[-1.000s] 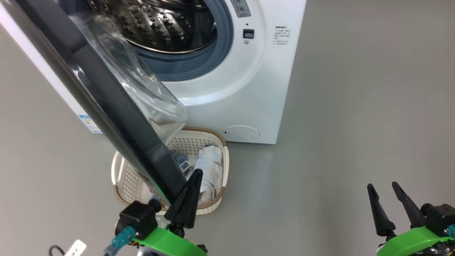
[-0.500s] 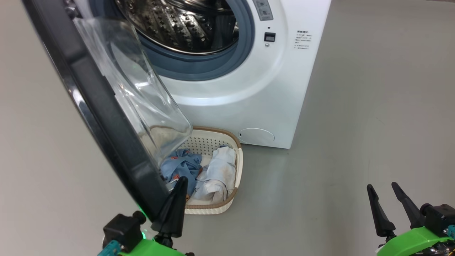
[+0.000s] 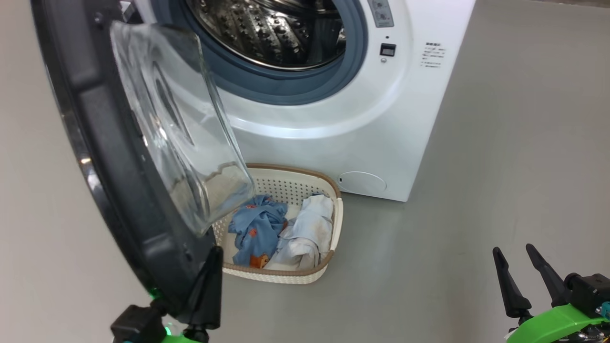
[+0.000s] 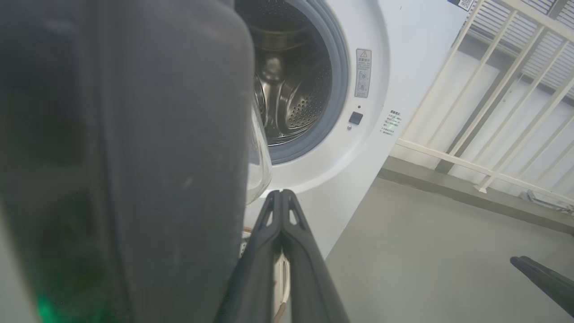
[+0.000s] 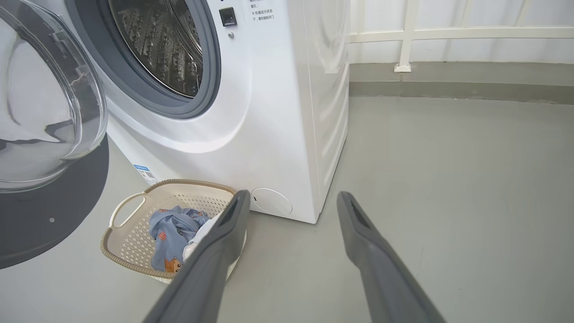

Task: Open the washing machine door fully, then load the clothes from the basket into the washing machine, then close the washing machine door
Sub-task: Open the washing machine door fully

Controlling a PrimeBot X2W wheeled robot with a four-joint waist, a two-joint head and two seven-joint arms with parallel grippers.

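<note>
Clenched shut on nothing: left tool (image 4: 281, 197), right beside lower rim of the open washing machine door (image 3: 109, 157). Spread wide, empty: right tool (image 3: 513, 247), well apart from basket (image 3: 305, 276) holding clothes (image 3: 281, 233).

Washing machine (image 3: 333, 124) glossy white; drum (image 3: 281, 33) shiny steel; door (image 3: 95, 143) dark plastic, clear glass; basket (image 3: 336, 224) perforated plastic.

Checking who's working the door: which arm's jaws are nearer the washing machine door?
Left. The left gripper, jaws shut, sits at the lower edge of the washing machine door; the right gripper, jaws open, hangs far to its right, beyond the basket.
</note>
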